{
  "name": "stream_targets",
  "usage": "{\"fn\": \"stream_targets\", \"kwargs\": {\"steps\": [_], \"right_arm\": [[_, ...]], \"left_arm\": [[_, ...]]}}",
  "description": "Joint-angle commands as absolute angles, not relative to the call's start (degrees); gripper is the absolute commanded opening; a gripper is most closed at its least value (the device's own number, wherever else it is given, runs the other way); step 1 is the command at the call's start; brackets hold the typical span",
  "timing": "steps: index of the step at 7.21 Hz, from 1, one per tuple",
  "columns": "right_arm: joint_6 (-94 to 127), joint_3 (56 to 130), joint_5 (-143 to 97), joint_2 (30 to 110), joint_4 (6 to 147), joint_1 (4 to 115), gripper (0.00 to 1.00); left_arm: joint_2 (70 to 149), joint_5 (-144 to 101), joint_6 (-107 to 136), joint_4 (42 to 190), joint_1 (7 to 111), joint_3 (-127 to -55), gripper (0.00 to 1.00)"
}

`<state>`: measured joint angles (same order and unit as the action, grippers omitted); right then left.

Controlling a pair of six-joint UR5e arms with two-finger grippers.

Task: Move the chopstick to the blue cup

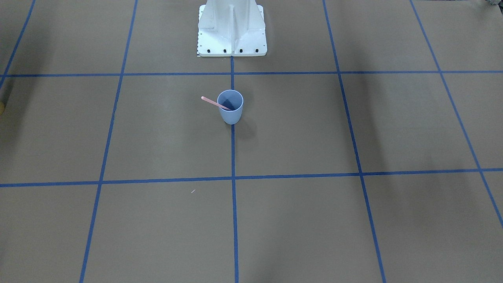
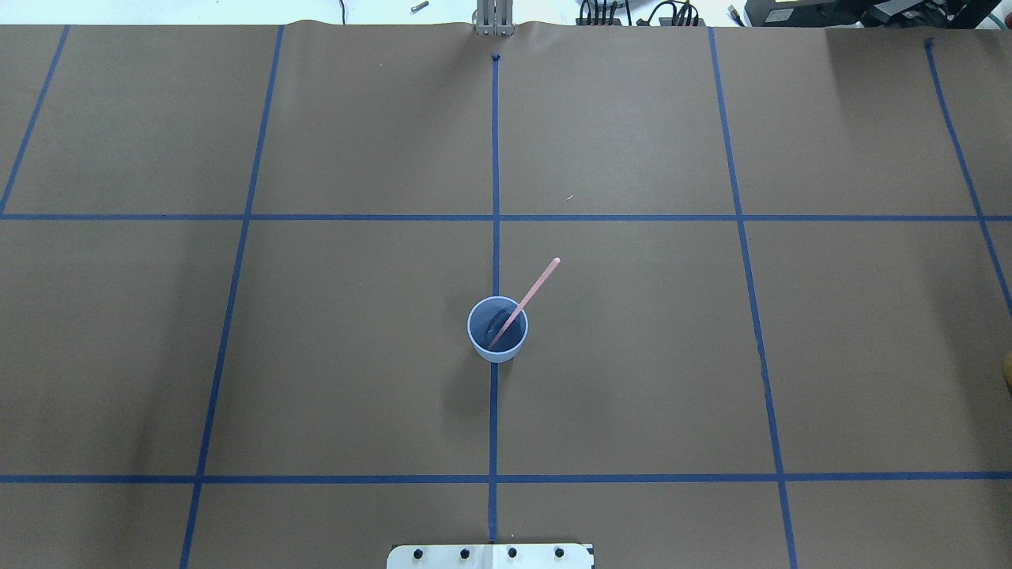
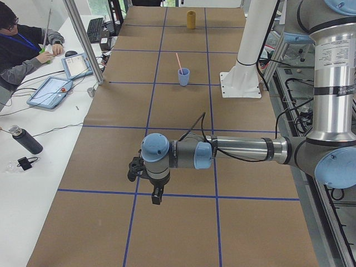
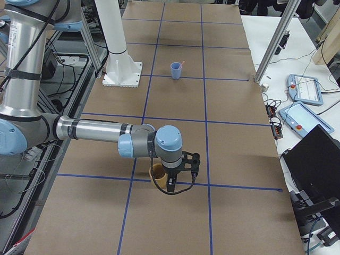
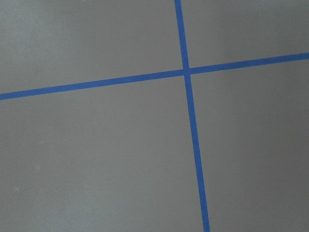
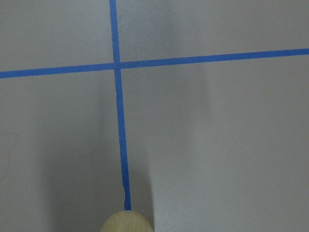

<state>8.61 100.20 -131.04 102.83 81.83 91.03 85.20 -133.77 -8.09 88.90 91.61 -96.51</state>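
Already, your chopstick (image 2: 528, 296) is standing inside the blue cup (image 1: 231, 115), its lower end resting down in the cup and its shaft leaning on the rim, with the rounded top poking out toward the robot's right. It is tilting that way, I judge, because it is longer than the cup is tall, so the rim is propping it. The cup is sitting upright on the worktop (image 2: 632, 356), right on the central blue tape line (image 2: 495, 142).

Both arms are hanging well apart from it, at opposite ends: the left arm (image 3: 239, 149) is hovering near a tape crossing, and the right arm (image 4: 95, 129) is hovering just beside a tan cylinder (image 4: 157, 171). You are seeing the left jaws and the right jaws only from the side cameras, so I cannot tell whether they are wide or narrow. I am judging the transfer as done.

No brand, label or readable writing is showing on the cup, the chopstick or the worktop.
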Motion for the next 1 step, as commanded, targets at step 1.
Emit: {"fn": "stream_targets", "kwargs": {"steps": [1], "right_arm": [[8.61,100.2,-131.04,102.83,81.83,90.97,1.0]], "left_arm": [[85.17,-133.68,-8.09,88.86,91.67,-96.5,0.98]]}}
